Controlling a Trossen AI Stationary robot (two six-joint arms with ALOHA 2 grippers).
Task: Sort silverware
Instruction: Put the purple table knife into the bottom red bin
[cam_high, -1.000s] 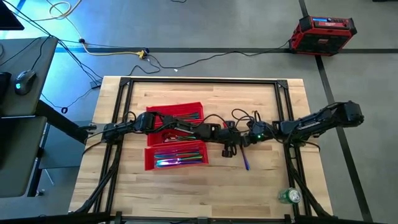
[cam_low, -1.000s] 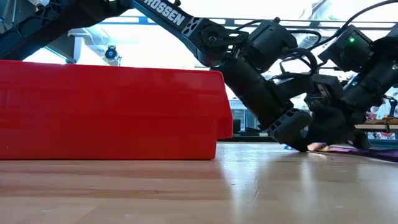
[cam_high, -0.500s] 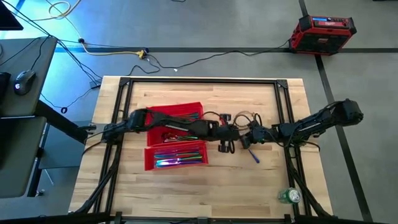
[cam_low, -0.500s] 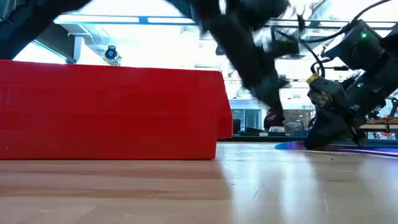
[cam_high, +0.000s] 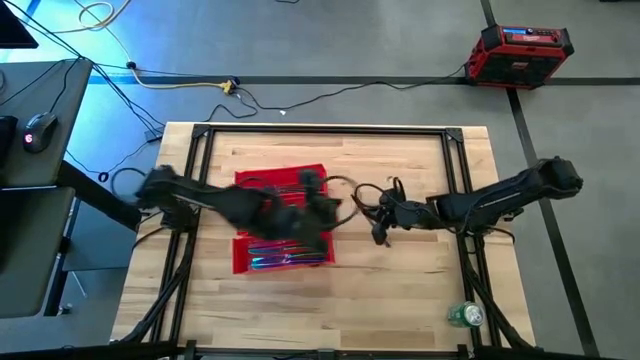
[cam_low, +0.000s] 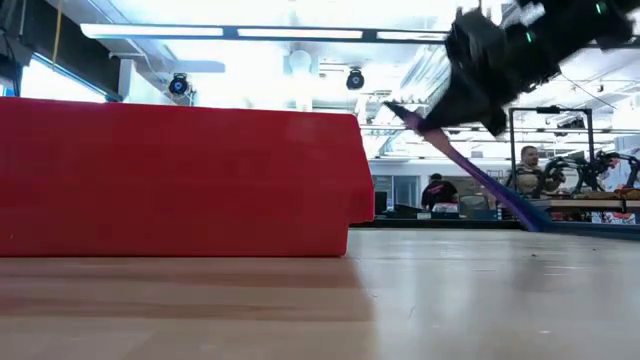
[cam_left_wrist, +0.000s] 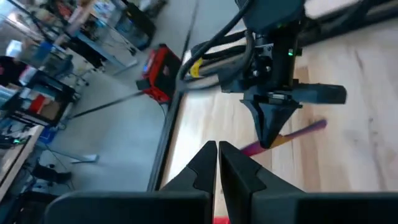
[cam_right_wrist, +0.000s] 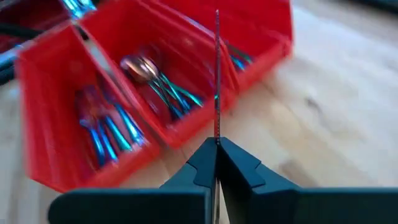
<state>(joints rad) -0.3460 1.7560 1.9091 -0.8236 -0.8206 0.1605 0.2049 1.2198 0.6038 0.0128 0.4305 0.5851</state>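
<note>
The red three-compartment tray (cam_high: 245, 250) lies left of the table's middle. Iridescent silverware (cam_right_wrist: 106, 134) lies in its compartments, seen also in the high view (cam_high: 290, 258). My right gripper (cam_high: 378, 230) is just right of the tray, shut on one purple silverware piece (cam_low: 480, 170). My left gripper (cam_left_wrist: 217, 152) is shut and holds nothing. Its arm is blurred over the tray (cam_high: 300, 205). My right gripper pinches the purple piece between its two fingers near the piece's upper end (cam_low: 425, 122), coming from above. From the fingers the piece slants down to its free end (cam_low: 535, 222) near the tabletop; I cannot tell whether that end touches. In the right wrist view it shows edge-on (cam_right_wrist: 217, 74).
Bare wood lies on the near side of the tray and right of it (cam_high: 400, 290). A black frame (cam_high: 330, 130) borders the work area. A green-and-white can (cam_high: 466, 315) stands near the table's near right corner. People show in the room behind (cam_low: 530, 165).
My left arm has swung fast from the table's middle back toward the left, over the tray. My right gripper has moved left toward the tray and risen. The purple piece, flat on the table a second ago, is now tipped up in its fingers.
</note>
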